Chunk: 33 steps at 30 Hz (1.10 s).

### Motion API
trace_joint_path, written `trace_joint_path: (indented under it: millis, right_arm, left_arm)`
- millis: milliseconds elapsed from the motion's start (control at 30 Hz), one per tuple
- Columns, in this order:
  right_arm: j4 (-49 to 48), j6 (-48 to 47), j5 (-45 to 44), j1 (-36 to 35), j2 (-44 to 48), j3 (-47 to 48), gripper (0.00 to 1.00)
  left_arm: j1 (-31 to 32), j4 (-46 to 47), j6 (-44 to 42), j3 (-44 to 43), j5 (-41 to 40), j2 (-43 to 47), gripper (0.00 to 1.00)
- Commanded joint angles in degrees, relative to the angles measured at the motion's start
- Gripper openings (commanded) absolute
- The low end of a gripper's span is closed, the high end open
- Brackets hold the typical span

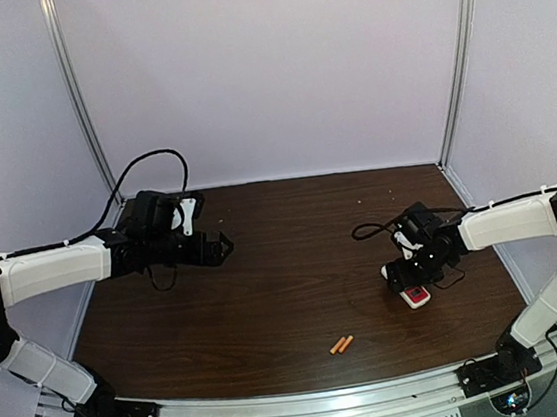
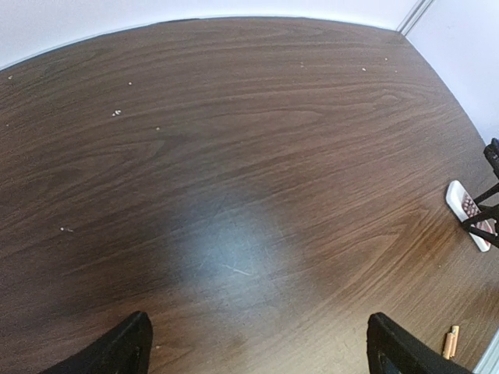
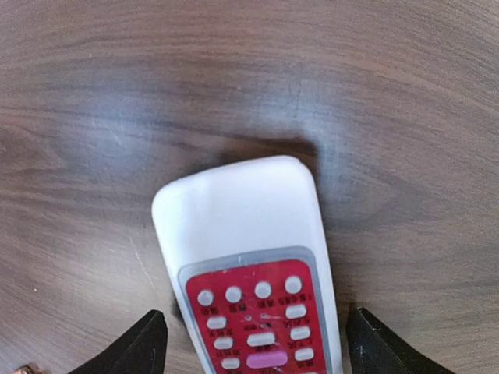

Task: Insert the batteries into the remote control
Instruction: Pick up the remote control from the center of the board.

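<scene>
The remote control [image 3: 242, 226] lies flat on the table with its red button face up, at the right side in the top view [image 1: 416, 296]. My right gripper [image 3: 253, 343] is low over it and open. One finger stands on each side of the handset, with a narrow gap showing at both. The two orange batteries [image 1: 341, 344] lie side by side near the front edge, left of the remote, and show small in the left wrist view [image 2: 450, 341]. My left gripper [image 1: 225, 247] hangs wide open over bare wood at the left, with nothing between its fingers [image 2: 125, 347].
The dark wooden table [image 1: 285, 268] is closed in by pale walls at the back and on both sides. A metal rail [image 1: 311, 406] runs along the front edge. Black cables trail from both wrists.
</scene>
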<state>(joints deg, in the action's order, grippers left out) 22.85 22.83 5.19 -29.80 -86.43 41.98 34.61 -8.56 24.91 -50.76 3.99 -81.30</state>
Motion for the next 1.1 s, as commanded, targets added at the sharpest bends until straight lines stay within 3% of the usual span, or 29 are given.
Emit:
trace_joint_path:
  millis: [0, 167, 433, 600, 833, 933, 1067]
  right_arm:
    - [6.05, 0.04, -4.81, -3.64, -0.12, -0.01, 0.81]
    - [8.32, 1.95, -9.39, -6.63, -4.15, 1.69, 0.78]
    - [7.51, 1.59, -8.84, -6.84, -5.16, 2.61, 0.54]
    - [7.74, -0.02, -2.44, -6.85, -2.34, 6.46, 0.40]
    - [11.71, -1.86, 12.00, -6.85, 4.18, 15.47, 0.34]
    - [13.89, -2.18, 19.67, -6.85, 5.68, 19.49, 0.34]
    - [15.56, -1.61, 28.49, -6.85, 7.25, 22.67, 0.33]
  left_arm:
    - [0.38, 3.26, -1.74, -0.04, 1.11, 0.32, 0.98]
    - [0.38, 3.42, -2.22, -0.97, 1.43, -0.12, 0.98]
    - [0.37, 4.17, -3.34, -0.96, 1.66, 0.58, 0.97]
    - [0.37, 7.16, -4.76, 0.55, 3.12, 3.42, 0.97]
    - [0.58, 18.39, -9.96, 8.05, 6.19, 13.00, 0.97]
    - [2.94, 19.19, -15.52, 9.81, 6.86, 16.69, 0.97]
    - [11.26, 17.58, -28.69, 10.89, 2.45, 20.56, 0.97]
